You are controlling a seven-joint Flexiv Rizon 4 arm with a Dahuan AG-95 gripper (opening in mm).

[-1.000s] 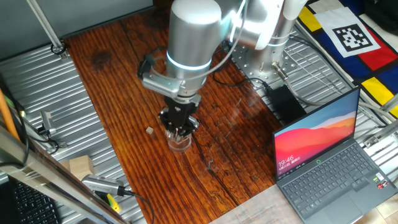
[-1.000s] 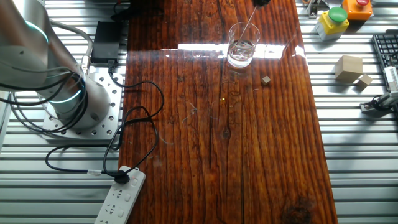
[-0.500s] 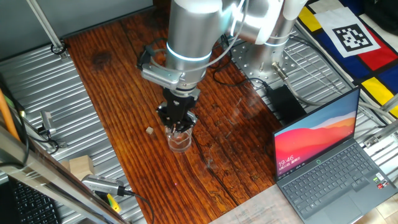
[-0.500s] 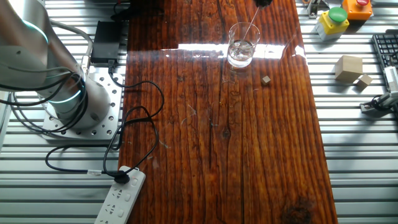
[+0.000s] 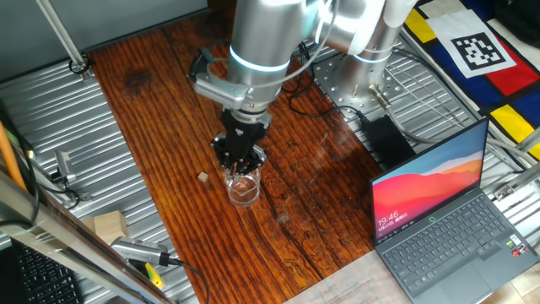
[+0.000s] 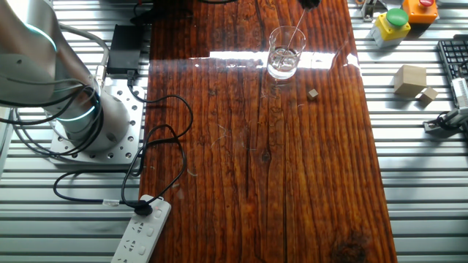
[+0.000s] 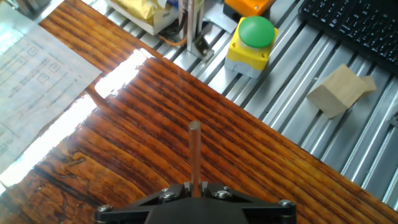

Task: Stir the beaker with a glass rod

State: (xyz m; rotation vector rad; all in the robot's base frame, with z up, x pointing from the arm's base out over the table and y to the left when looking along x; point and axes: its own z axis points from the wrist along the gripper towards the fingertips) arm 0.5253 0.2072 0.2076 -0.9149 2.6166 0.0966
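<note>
Since a second ago my arm (image 5: pixel 261 34) has swung a little toward the far end of the table and lifted slightly, keeping my wrist over the beaker; the beaker has stayed where it was.

Largest around me is the wooden table (image 5: pixel 160 101), dark red-brown planks with bright glare across one end. At its side sits an open laptop (image 5: pixel 439 215) with a red and orange screen. Beyond the table edge, the hand view shows a yellow box with a green button (image 7: pixel 252 43) and a pale wooden block (image 7: pixel 339 93) on the ribbed metal surface.

My gripper (image 5: pixel 240 162) points down just above the beaker (image 5: pixel 243 191), which stands upright on the wood. My jaws are pressed together on the glass rod (image 7: pixel 195 152), which sticks straight out from between them. From the other side, the rod slants down into the beaker's mouth. A small tan cube (image 6: pixel 313 93) lies on the wood near the beaker, not touching it.
</note>
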